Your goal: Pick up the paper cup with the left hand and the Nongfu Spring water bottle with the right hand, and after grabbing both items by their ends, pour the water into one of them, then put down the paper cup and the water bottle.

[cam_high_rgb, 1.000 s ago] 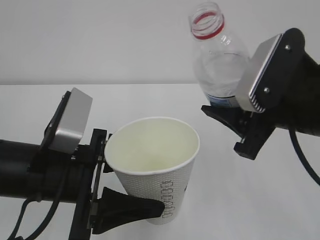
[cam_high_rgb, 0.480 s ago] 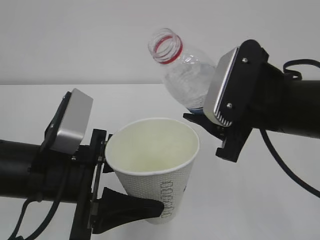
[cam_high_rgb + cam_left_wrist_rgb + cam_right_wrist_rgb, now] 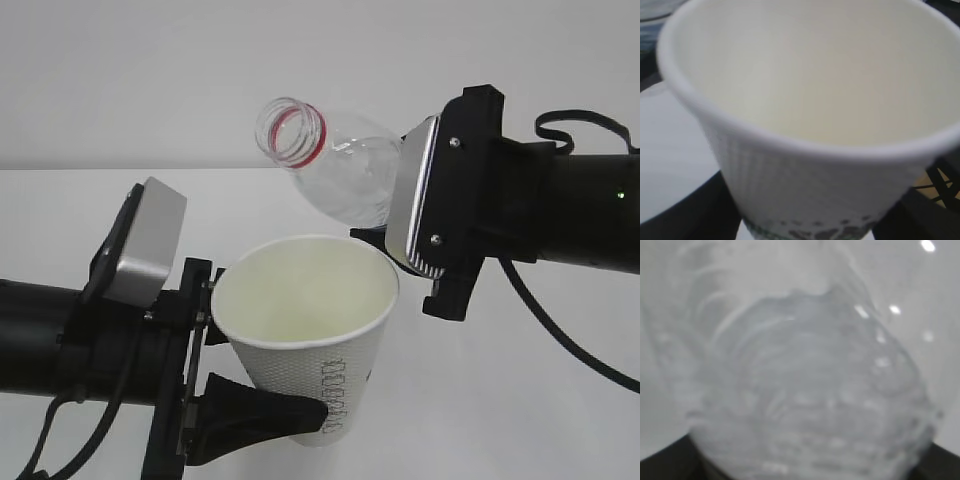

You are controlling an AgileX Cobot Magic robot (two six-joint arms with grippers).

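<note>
Green vertical print on paper cup (image 3: 337, 392), illegible

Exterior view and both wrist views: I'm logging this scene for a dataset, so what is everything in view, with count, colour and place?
cup: one, white with green print, lower centre, upright, held by the left gripper; inside looks empty in the left wrist view.
bottle: one, clear with red neck ring, uncapped, tilted with its mouth up-left, above the cup's rim, held by the right gripper; fills the right wrist view.
table: one, white, under everything.
left gripper: one, black with grey box module, lower left, fingers around the cup's base.
right gripper: one, black with grey screwed plate, right side, closed on the bottle's lower end.
</note>
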